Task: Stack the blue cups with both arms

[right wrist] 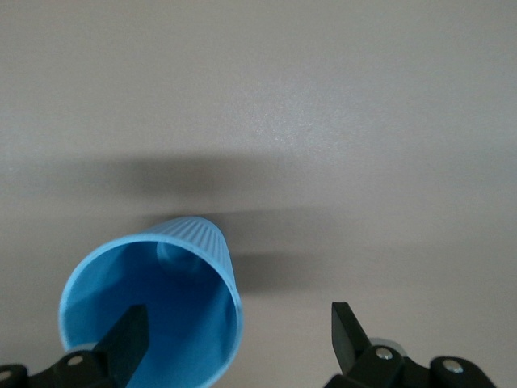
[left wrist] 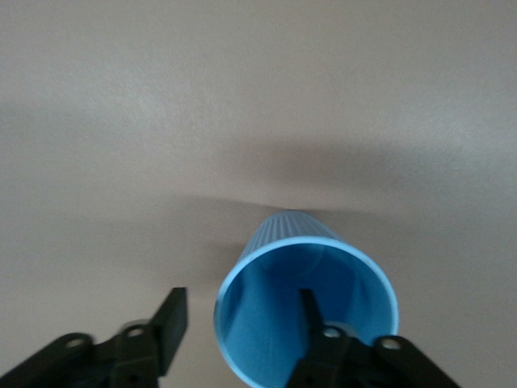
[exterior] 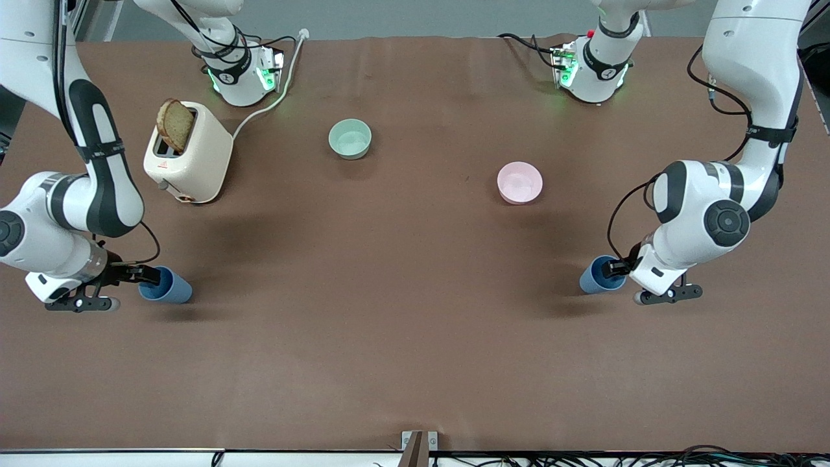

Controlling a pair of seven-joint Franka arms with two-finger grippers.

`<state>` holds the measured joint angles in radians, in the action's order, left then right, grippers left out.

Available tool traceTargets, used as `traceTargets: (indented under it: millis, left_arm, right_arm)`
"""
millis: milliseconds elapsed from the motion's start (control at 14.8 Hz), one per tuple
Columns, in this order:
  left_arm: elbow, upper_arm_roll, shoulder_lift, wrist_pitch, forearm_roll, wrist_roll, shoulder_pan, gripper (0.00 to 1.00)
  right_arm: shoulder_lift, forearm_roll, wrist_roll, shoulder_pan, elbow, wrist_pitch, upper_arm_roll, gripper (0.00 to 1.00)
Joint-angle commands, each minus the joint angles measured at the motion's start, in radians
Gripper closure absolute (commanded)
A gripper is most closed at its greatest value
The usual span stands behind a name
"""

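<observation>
Two blue cups stand upright on the brown table. One cup (exterior: 174, 289) is at the right arm's end, its mouth toward my right gripper (exterior: 146, 277). In the right wrist view, this cup (right wrist: 161, 283) has one finger (right wrist: 129, 335) inside its mouth and the other finger (right wrist: 346, 330) outside; the right gripper (right wrist: 237, 331) is open. The other cup (exterior: 593, 277) is at the left arm's end. My left gripper (exterior: 619, 267) is open at its mouth. In the left wrist view, one finger (left wrist: 309, 311) is inside the cup (left wrist: 275, 315) and the other (left wrist: 170, 319) is outside.
A cream toaster (exterior: 194, 159) with a bread slice (exterior: 175, 124) stands near the right arm's base. A pale green bowl (exterior: 349, 138) and a pink bowl (exterior: 519, 182) sit farther from the front camera than the cups, toward the table's middle.
</observation>
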<state>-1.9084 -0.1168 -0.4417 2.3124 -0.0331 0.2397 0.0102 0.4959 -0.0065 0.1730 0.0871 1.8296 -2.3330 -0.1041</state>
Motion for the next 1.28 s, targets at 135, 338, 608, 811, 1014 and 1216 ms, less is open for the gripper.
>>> traceTargets:
  millis: [135,338,608,811,1014,1216]
  left_arm:
    - [0.026,-0.003,-0.031,0.001,-0.019,0.02,-0.004,0.91]
    - [0.069,-0.004,-0.031,-0.017,-0.018,0.017,-0.004,1.0]
    - [0.108,-0.006,-0.022,-0.07,-0.013,0.094,-0.068,1.0]
    - [0.114,-0.006,-0.006,-0.071,-0.014,0.29,-0.194,1.0]
    - [0.187,-0.004,-0.044,-0.07,-0.014,0.511,-0.364,1.0]
    - [0.291,-0.003,-0.135,-0.07,-0.017,0.721,-0.522,1.0]
  right_arm:
    - [0.032,0.043,0.014,0.003,0.019,-0.066,0.006,0.45]
    - [0.032,0.045,0.011,0.005,0.019,-0.065,0.006,0.95]
    - [0.032,0.049,0.011,0.005,0.017,-0.065,0.006,0.99]
    - [0.03,0.048,0.011,0.003,0.016,-0.063,0.006,0.99]
    - [-0.02,0.049,0.006,-0.003,-0.013,-0.017,0.006,0.99]
    - [-0.048,0.062,0.0,-0.015,-0.157,0.185,0.01,0.98]
